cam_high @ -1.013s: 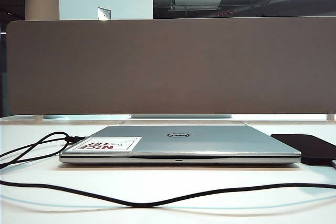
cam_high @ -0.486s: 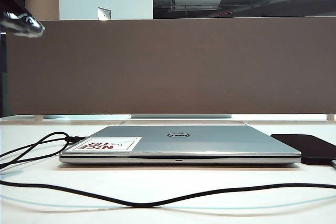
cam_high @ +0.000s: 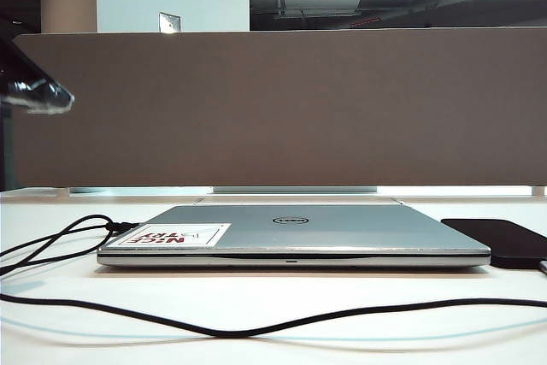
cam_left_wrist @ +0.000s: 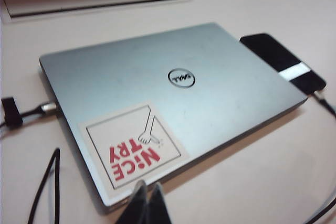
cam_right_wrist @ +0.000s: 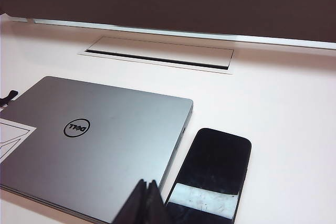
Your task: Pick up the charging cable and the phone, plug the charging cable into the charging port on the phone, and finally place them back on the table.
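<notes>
Two items lay plugged together. We found the phone (cam_right_wrist: 211, 174), a rigid, glossy, slippery slab, flat on the table (cam_high: 273, 301) just beside the laptop (cam_high: 291, 232); its long edges suited gripping. The charging cable (cam_high: 256, 324) lay limp along the table's front. Left gripper (cam_left_wrist: 147, 203) and right gripper (cam_right_wrist: 147, 203) hovered closed, empty.
</notes>
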`<action>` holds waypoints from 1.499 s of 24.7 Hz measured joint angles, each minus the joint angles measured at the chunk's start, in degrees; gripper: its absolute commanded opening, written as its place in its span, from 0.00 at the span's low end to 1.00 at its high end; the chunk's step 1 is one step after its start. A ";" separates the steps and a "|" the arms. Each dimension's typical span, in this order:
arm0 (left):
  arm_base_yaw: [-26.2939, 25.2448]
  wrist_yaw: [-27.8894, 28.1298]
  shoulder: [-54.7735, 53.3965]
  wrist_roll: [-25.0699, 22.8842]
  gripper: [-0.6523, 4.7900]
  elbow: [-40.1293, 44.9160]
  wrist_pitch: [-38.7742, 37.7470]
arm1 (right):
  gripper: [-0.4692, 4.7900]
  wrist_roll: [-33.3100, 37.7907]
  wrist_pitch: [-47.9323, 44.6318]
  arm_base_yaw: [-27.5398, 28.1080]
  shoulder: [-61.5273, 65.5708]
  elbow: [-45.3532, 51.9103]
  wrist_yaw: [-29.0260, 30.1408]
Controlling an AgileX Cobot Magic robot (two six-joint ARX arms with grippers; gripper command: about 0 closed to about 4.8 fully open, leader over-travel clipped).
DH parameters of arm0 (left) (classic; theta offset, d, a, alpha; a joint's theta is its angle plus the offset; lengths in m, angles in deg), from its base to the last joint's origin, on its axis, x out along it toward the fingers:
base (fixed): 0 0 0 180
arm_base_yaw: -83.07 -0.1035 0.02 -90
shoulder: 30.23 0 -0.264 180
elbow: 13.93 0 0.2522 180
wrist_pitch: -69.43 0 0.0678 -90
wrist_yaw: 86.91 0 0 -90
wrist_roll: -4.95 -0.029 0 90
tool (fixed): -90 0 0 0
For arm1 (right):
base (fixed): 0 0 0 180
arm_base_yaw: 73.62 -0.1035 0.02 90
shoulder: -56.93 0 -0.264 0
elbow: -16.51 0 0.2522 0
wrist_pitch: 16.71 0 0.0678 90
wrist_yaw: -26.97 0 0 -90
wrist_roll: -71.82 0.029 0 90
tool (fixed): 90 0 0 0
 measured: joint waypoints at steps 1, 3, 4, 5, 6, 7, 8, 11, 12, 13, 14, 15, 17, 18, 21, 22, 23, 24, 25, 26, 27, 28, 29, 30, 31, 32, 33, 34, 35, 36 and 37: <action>0.00 0.00 1.16 0.02 0.11 -0.02 0.07 | 0.08 -0.02 0.00 0.00 0.00 0.00 -0.02; -0.24 0.00 3.02 0.00 0.11 -0.02 0.35 | 0.08 -0.02 0.00 0.00 0.00 0.00 0.00; -0.59 -0.04 3.76 0.00 0.11 -0.02 0.39 | 0.08 0.00 0.00 0.00 0.00 0.00 -0.02; -1.55 -0.11 4.59 0.00 0.11 -0.02 0.35 | 0.08 0.00 0.00 0.00 0.00 0.00 0.00; -2.69 -0.09 5.42 0.00 0.11 -0.02 0.31 | 0.08 0.00 0.00 0.00 0.00 0.00 0.00; -4.66 -0.04 6.43 0.00 0.11 -0.02 0.31 | 0.08 0.00 0.00 0.00 0.00 0.00 0.00; -6.47 0.15 7.37 0.02 0.11 -0.02 0.26 | 0.08 0.00 0.00 0.00 0.00 0.00 -0.02; -14.82 0.02 12.02 0.00 0.11 0.26 -0.72 | 0.08 0.00 0.00 0.00 0.00 0.00 -0.02; -18.16 0.20 14.69 0.00 0.11 0.96 -0.72 | 0.08 0.00 0.00 0.00 0.00 0.00 0.00; -19.47 0.22 16.00 0.00 0.11 1.46 -0.61 | 0.08 0.00 0.00 0.00 0.00 0.00 0.00; -20.74 0.13 17.09 0.00 0.11 2.10 -0.42 | 0.08 0.00 0.00 0.00 0.00 0.00 -0.02; -22.08 -0.04 18.43 0.00 0.11 2.95 -0.28 | 0.08 0.00 0.00 0.00 0.00 0.00 -0.02; -24.63 0.24 21.46 0.02 0.11 5.18 -0.28 | 0.08 0.00 0.00 0.00 0.00 0.00 -0.02; -25.29 0.17 22.29 0.02 0.11 5.90 -0.13 | 0.08 0.00 0.00 0.00 0.00 0.00 0.00; -29.90 0.00 24.87 0.09 0.11 9.53 0.55 | 0.08 -0.02 0.00 0.00 0.00 0.00 -0.02; -30.67 0.00 25.49 0.09 0.11 10.45 0.59 | 0.08 -0.02 0.00 0.00 0.00 0.00 -0.02; -31.65 0.00 26.51 0.07 0.11 12.00 0.87 | 0.08 0.00 0.00 0.00 0.00 0.00 -0.02; -31.89 0.02 27.54 0.00 0.11 13.29 1.01 | 0.08 0.00 0.02 0.00 0.00 0.00 -0.02; -32.00 -0.04 27.56 -0.04 0.11 13.53 0.81 | 0.08 0.00 0.02 0.00 -0.02 0.00 -0.02; -32.02 0.00 27.41 -0.24 0.11 13.53 0.85 | 0.08 0.00 0.00 0.00 0.00 0.00 0.00; -32.06 0.02 27.43 -0.66 0.11 13.53 1.14 | 0.08 0.00 0.04 0.00 0.00 0.00 0.00; -32.06 0.00 27.54 -1.60 0.11 13.53 1.75 | 0.08 0.00 0.04 0.00 0.00 0.00 -0.04; -32.06 -0.02 27.56 -2.75 0.11 13.49 2.14 | 0.08 0.00 0.02 0.00 0.00 0.00 -0.04; -32.06 0.00 27.56 -3.72 0.11 13.49 2.27 | 0.08 0.00 0.04 0.00 0.00 0.00 -0.04; -32.06 0.00 27.56 -4.61 0.11 13.49 2.27 | 0.08 0.00 0.04 0.00 0.00 0.00 -0.04; -32.06 0.00 27.54 -5.55 0.11 13.49 2.25 | 0.08 0.00 0.04 0.00 0.00 0.00 -0.04; -32.06 -0.02 27.54 -6.34 0.11 13.49 2.25 | 0.08 0.00 0.02 0.00 0.00 0.00 -0.04; -32.06 0.00 27.54 -6.71 0.11 13.49 2.25 | 0.08 0.00 0.04 0.00 0.00 0.00 -0.04; -32.06 0.00 27.54 -7.63 0.11 13.49 2.25 | 0.08 0.00 0.04 0.00 0.00 0.00 -0.04; -32.06 0.00 27.54 -8.07 0.11 13.49 2.25 | 0.08 0.00 0.04 0.00 0.00 0.00 -0.04; -32.06 0.00 27.54 -8.83 0.11 13.49 2.25 | 0.08 0.00 0.04 0.00 0.00 0.00 -0.04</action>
